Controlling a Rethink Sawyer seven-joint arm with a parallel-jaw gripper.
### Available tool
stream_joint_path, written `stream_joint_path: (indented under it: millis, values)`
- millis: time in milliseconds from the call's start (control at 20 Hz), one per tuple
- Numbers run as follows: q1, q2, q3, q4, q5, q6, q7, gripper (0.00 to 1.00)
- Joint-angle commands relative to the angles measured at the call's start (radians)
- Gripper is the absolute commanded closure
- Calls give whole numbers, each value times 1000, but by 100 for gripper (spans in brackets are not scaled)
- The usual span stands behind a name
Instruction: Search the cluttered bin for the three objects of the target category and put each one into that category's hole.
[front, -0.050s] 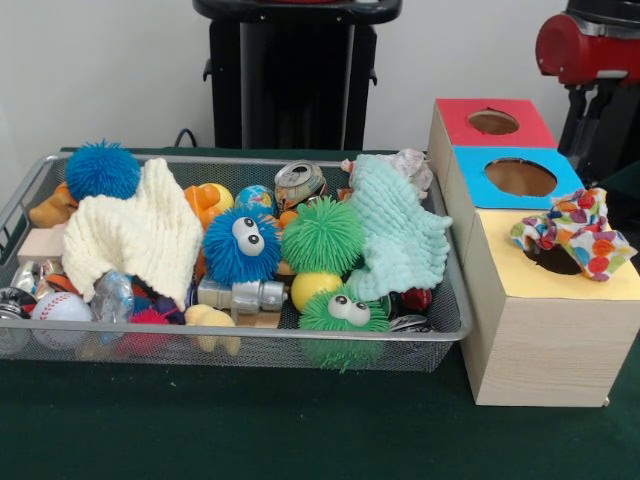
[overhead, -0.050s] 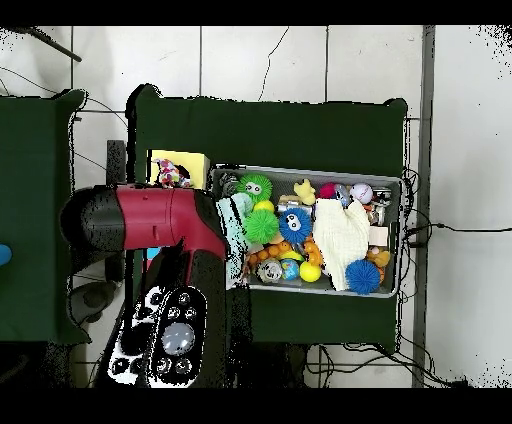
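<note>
showing three box holes (front, -0.050s: 521, 177), two cloths (front, -0.050s: 135, 235) binned, perhaps more

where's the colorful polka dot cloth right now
In the front view, the polka dot cloth sits at right, half stuffed into the yellow-topped box, nearer the camera than the blue hole.

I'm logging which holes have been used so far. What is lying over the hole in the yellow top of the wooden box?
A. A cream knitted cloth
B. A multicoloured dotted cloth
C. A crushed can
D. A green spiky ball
B: in the front view a multicoloured dotted cloth sits bunched over the hole in the yellow top, while the red and blue holes are uncovered.
</note>
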Motion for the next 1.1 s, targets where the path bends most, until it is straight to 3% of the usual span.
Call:
stream_joint_path:
  millis: [50,600,1100]
  values:
    - [-37,36,77,45,20,-48,192,100]
    - [-57,44,105,97,12,-216,190,100]
    - [-60,45,108,113,13,-254,188,100]
